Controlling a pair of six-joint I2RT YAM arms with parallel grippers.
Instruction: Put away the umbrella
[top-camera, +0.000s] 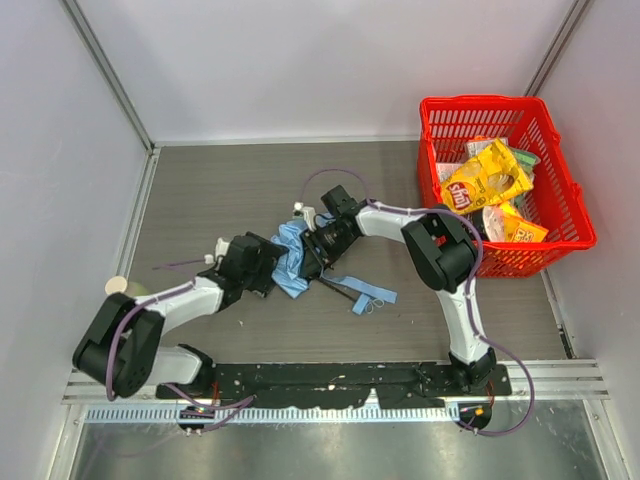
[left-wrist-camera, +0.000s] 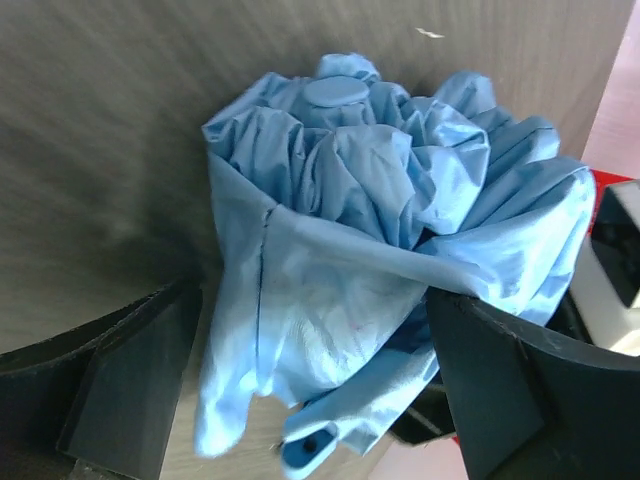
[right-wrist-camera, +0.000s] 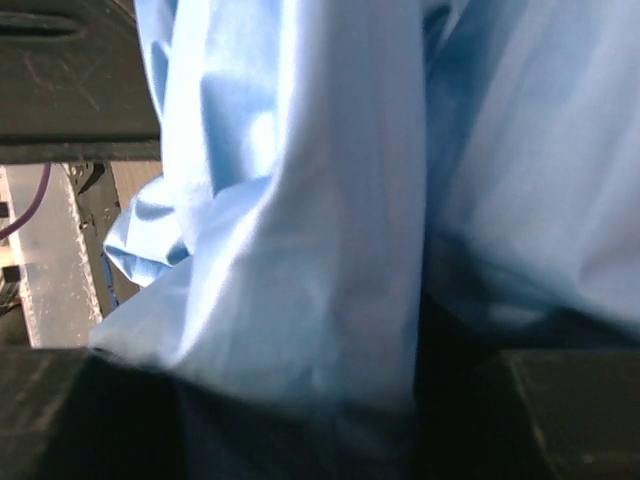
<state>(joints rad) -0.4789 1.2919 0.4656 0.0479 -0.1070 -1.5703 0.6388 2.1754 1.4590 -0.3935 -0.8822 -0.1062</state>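
Left gripper (left-wrist-camera: 320, 385): mine, jaws wide, straddling loose cloth, gripping nothing. Right gripper (right-wrist-camera: 210, 250): mine, pinched on the umbrella (left-wrist-camera: 380, 200), mid-table (top-camera: 230, 190). Risk: only bunched fabric is pinched, so it may slip and unfurl.

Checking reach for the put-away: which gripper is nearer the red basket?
Right. The right gripper, shut on the umbrella, is left of the red basket at mid-table; the left gripper, open around the umbrella's other side, is farther left.

tbl (top-camera: 220, 180) grey wood | on it: umbrella (top-camera: 292, 262) ctr | red basket (top-camera: 478, 101) rt-rear | beige disc (top-camera: 117, 286) lft edge
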